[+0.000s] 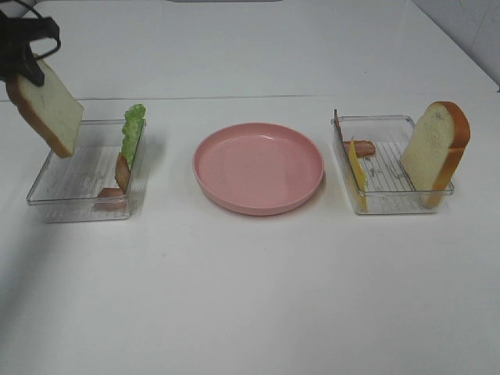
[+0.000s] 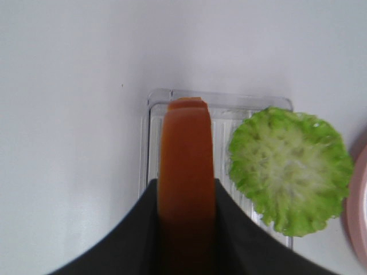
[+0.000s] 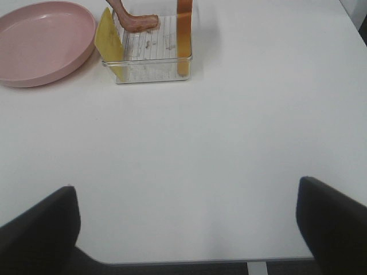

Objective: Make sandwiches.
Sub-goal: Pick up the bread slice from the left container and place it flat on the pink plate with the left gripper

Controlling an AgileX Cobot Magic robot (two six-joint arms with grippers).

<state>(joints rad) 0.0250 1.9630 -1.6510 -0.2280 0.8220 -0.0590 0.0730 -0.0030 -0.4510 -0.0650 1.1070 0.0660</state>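
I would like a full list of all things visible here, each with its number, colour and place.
held bread slice: 1, white, brown crust, above left tray
standing bread slice: 1, same colours, in right tray
left tray: 1, clear, left of plate
right tray: 1, clear, right of plate
plate: 1, pink, centre
lettuce: 1, green, left tray
left bacon: 1, brown, left tray
right bacon: 1, brown, right tray
cheese: 1, yellow, right tray
table: 1, white
left gripper: black, shut on held bread slice
right gripper: black, open, over table

Edge cuts left claw (image 1: pixel 33 66); bread slice (image 2: pixel 186 166) end hidden between its fingers (image 2: pixel 132 235); pink plate (image 2: pixel 358 200) cropped, blurred.
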